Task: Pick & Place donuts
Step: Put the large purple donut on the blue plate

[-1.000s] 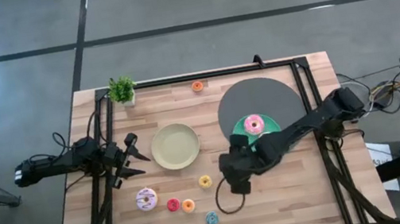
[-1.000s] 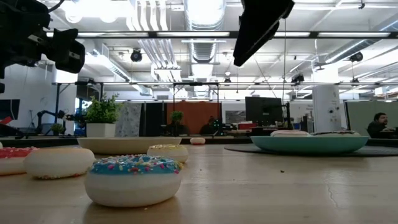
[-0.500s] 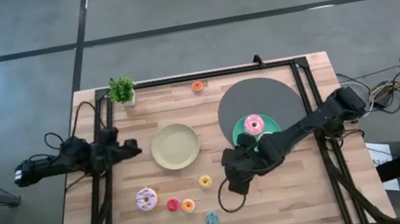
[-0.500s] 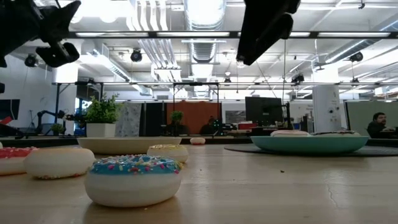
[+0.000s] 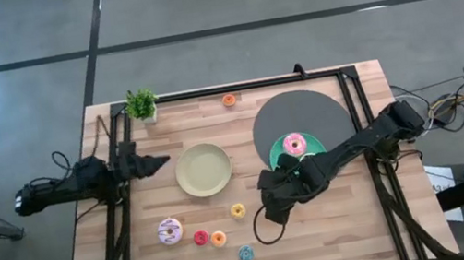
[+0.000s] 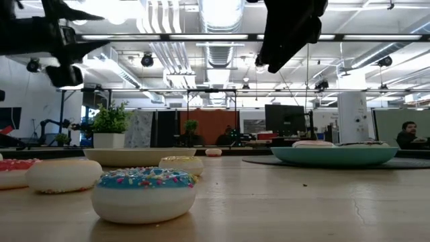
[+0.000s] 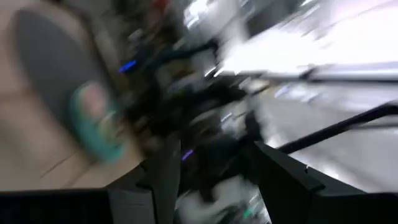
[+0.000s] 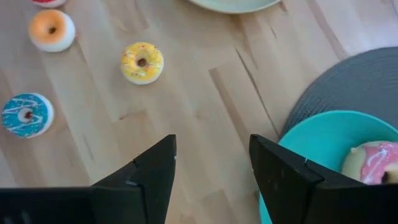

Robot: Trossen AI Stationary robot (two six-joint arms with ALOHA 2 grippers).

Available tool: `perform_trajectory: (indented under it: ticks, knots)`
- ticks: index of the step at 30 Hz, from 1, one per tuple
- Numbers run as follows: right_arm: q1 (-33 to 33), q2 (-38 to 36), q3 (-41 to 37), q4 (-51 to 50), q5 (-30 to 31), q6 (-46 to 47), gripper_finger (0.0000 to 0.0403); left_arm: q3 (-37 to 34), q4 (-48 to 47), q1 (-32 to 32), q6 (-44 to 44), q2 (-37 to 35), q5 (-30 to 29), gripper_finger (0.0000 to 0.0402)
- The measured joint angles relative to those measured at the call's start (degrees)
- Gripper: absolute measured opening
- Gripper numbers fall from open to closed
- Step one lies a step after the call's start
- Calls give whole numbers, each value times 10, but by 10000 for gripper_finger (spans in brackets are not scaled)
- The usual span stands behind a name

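My right end effector [image 5: 269, 206] is hovering with fingers wide and empty above the wooden surface [image 5: 322, 228], between the yellow donut [image 5: 237, 210] and the teal plate [image 5: 276, 151] carrying the pink donut [image 5: 294, 145]. My left end effector [image 5: 152, 164] is waiting beside the cream plate [image 5: 203, 169]; its fingers are partly open.

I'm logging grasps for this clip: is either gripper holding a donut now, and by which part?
Nothing is held. The right gripper is open and empty above the table; the left gripper carries nothing visible.
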Motion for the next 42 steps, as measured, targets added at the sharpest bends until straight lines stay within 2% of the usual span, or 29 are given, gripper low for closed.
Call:
perform_trajectory:
  ticks: [5,7,11,14,17,24,30,37,42]
  knots:
    - [0,0,0,-50,0,0,189,122,-316,0,58,65,58,166]
    - [0,0,0,-60,1,-3,186,162,-416,-1,95,99,85,166]
    - [0,0,0,-65,5,-20,181,204,-498,-8,137,162,127,165]
    - [0,0,0,-66,12,-31,176,206,-513,-34,139,216,169,165]
    - [0,0,0,-74,14,-30,172,204,-511,-91,137,268,164,165]
    - [-2,0,-7,-98,16,-33,166,220,-505,-267,76,368,34,165]
    - [-11,0,-29,-98,16,-37,166,214,-503,-384,34,409,-29,165]
    - [-21,-1,-50,-95,16,-64,166,212,-485,-424,25,465,-41,165]
    - [-23,-16,-54,-94,48,-71,160,208,-416,-423,33,533,-25,165]
